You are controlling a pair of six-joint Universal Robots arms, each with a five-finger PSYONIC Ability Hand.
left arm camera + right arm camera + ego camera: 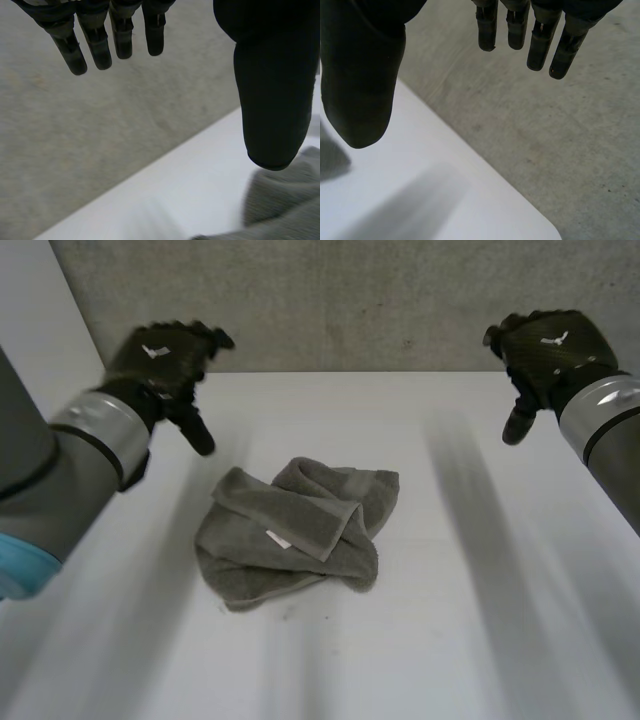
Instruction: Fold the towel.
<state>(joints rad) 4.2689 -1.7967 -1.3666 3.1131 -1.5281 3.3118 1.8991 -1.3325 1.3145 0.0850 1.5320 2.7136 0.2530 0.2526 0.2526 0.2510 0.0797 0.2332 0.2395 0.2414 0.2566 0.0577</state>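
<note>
A: Where's the towel [295,535]?
B: Crumpled, centre frame, on the table [480,620]. Left hand [165,360] upper left, right hand [545,345] upper right, both spread, empty.
A: Advice?
B: Flatten it first, then pinch corners.

Nothing is legible, even on the white tag [278,538] of the towel [250,560].

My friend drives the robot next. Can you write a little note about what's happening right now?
Left hand: open, holding nothing, up near the far left edge of the table.
Right hand: open, holding nothing, up near the far right edge.
Towel: grey, in a rumpled heap mid-table between the hands, touched by neither.
Done: no neat fold yet.
Left: spread it flat, then fold it.
</note>
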